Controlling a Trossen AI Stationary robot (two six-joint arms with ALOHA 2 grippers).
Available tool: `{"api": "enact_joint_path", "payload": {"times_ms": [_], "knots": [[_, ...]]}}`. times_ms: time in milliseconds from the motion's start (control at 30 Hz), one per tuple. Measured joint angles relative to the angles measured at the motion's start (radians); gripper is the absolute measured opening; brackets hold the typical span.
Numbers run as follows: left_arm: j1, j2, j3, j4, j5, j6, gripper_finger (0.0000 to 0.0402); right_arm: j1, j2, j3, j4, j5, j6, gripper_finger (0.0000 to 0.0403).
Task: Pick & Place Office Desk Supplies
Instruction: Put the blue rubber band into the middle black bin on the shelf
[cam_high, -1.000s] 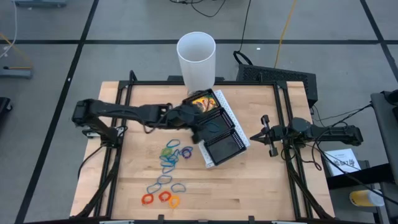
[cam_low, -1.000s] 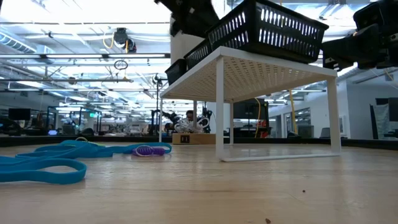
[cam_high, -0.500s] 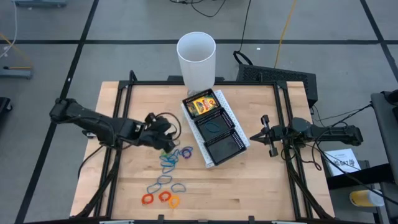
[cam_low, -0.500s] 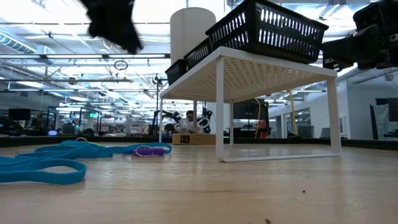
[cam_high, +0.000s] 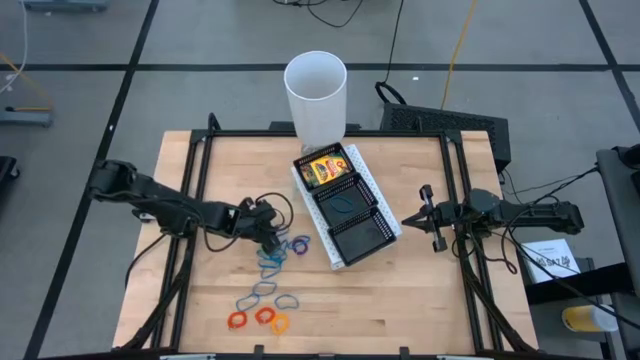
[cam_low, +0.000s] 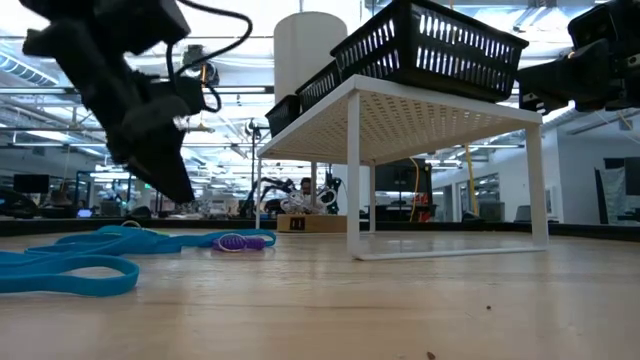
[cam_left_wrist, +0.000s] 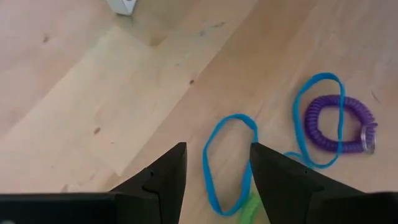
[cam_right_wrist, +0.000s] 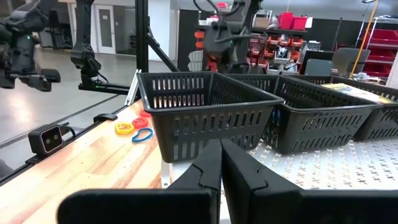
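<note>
Coloured rubber bands (cam_high: 277, 250) lie loose on the wooden table, among them a blue loop (cam_left_wrist: 227, 163) and a purple coil (cam_left_wrist: 339, 122). My left gripper (cam_left_wrist: 217, 148) is open and hangs just above that blue loop, tilted downward, with one finger on each side of it and touching nothing. In the low view the left gripper (cam_low: 165, 150) stands above the blue bands (cam_low: 70, 272). A yellow crayon box (cam_high: 322, 168) lies in the far compartment of the black tray (cam_high: 372, 238), and a blue band (cam_high: 344, 206) lies in the middle one. My right gripper (cam_high: 415, 214) waits shut, right of the tray.
The tray sits on a white perforated riser (cam_low: 440, 110). A tall white cup (cam_high: 316, 92) stands behind it at the table's far edge. More bands, red and orange (cam_high: 258, 319), lie near the front edge. Bare wood lies to the front right.
My left gripper has left the space over the tray. It has swung toward the table's left and come down to just above the cluster of bands, tipping downward and rolling as it went. The tray, the bands and my right arm have kept still.
</note>
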Motion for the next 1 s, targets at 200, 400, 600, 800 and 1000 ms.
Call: {"api": "enact_joint_path", "payload": {"times_ms": [200, 400, 600, 800, 1000], "knots": [[0.018, 0.042, -0.039, 0.049, 0.003, 0.000, 0.0186, 0.000, 0.000, 0.000, 0.000, 0.000, 0.000, 0.0000], [0.021, 0.124, -0.043, 0.054, 0.007, 0.071, 0.0186, 0.000, 0.000, 0.000, 0.000, 0.000, 0.000, 0.0000], [0.020, 0.175, -0.040, 0.070, 0.018, 0.006, 0.0186, 0.000, 0.000, 0.000, 0.000, 0.000, 0.000, 0.0000], [0.022, 0.177, -0.041, 0.087, 0.064, 0.021, 0.0154, 0.000, 0.000, 0.000, 0.000, 0.000, 0.000, 0.0000], [0.022, 0.178, -0.041, 0.098, 0.114, 0.033, 0.0051, 0.000, 0.000, 0.000, 0.000, 0.000, 0.000, 0.0000]]}}
